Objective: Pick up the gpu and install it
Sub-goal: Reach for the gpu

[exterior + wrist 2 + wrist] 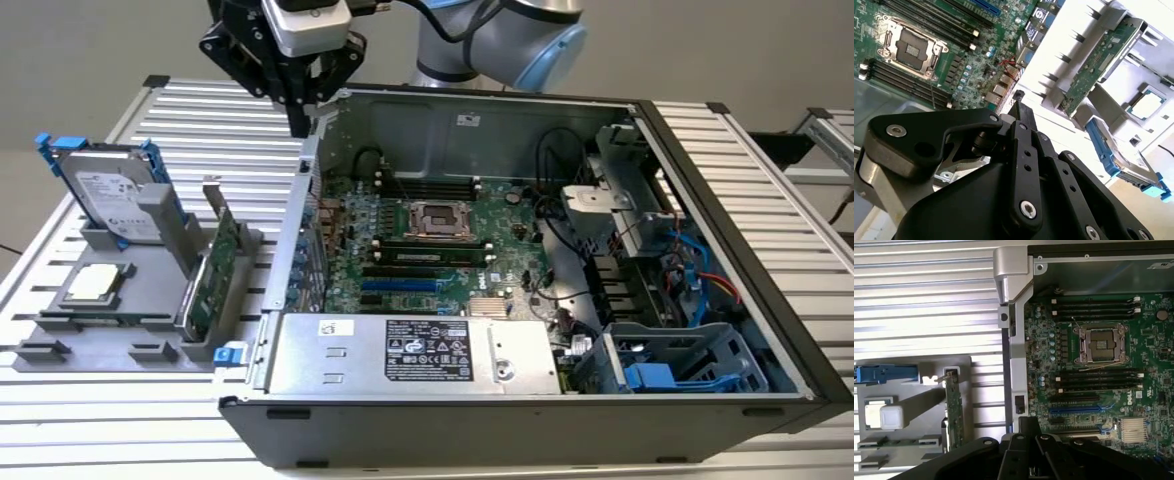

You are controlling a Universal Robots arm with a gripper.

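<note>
Plainly, the gpu [211, 272] stands upright on a slatted table [200, 112].

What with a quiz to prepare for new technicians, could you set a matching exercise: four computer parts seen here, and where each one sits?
Parts:
1. gpu
2. hard drive
3. CPU chip
4. power supply

Places:
A. lying flat on the grey holder
B. inside the computer case, beside the motherboard
C. standing on edge in a holder slot, on the side next to the case
D. upright in a blue frame, at the holder's far end in the exterior view

Pairs: 1-C, 2-D, 3-A, 4-B
</note>
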